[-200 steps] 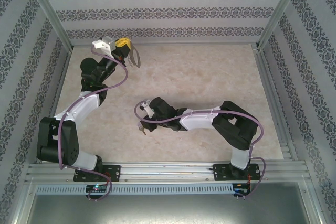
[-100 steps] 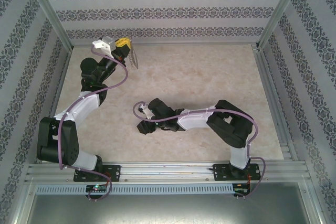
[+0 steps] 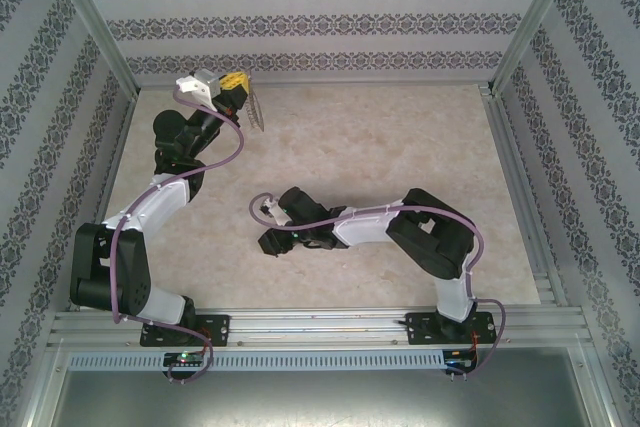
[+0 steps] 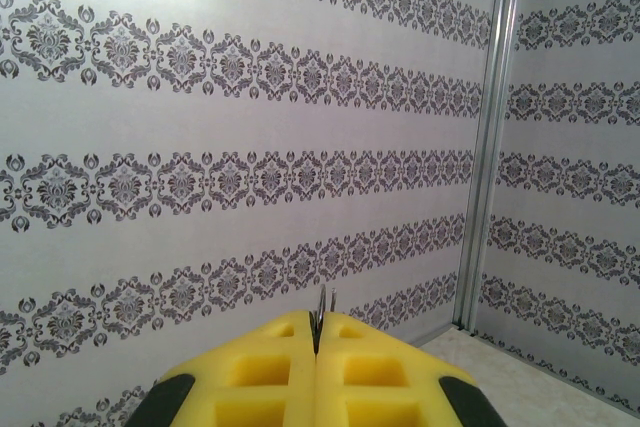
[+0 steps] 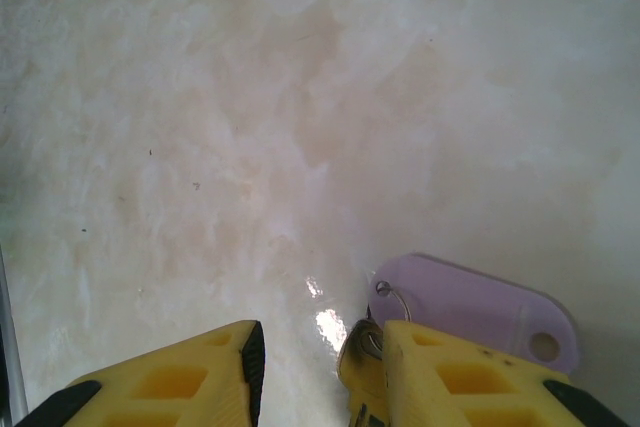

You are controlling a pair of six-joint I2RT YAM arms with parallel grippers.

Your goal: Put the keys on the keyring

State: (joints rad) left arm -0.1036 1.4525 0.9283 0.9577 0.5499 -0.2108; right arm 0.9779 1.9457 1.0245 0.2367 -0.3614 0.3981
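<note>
My left gripper (image 3: 242,90) is raised at the table's far left corner, shut on the keyring (image 3: 258,110), a thin grey metal loop. In the left wrist view the keyring's edge (image 4: 323,300) pokes up between the pressed yellow fingers (image 4: 270,367). My right gripper (image 3: 272,241) is low over the table, left of centre, and open. In the right wrist view the keys (image 5: 362,362) lie on the table: a brass-coloured key head against the inner face of the right finger (image 5: 450,377), joined by a small wire ring to a lilac tag (image 5: 470,307). The gap to the left finger (image 5: 190,377) holds nothing.
The beige marbled tabletop (image 3: 400,147) is walled with patterned panels and metal posts (image 4: 485,137). A metal rail (image 3: 330,325) runs along the near edge by the arm bases. The right arm's elbow (image 3: 435,237) bends at centre right.
My right gripper has hardly moved across the table, dropping low over the keys. The left arm and keyring have barely shifted.
</note>
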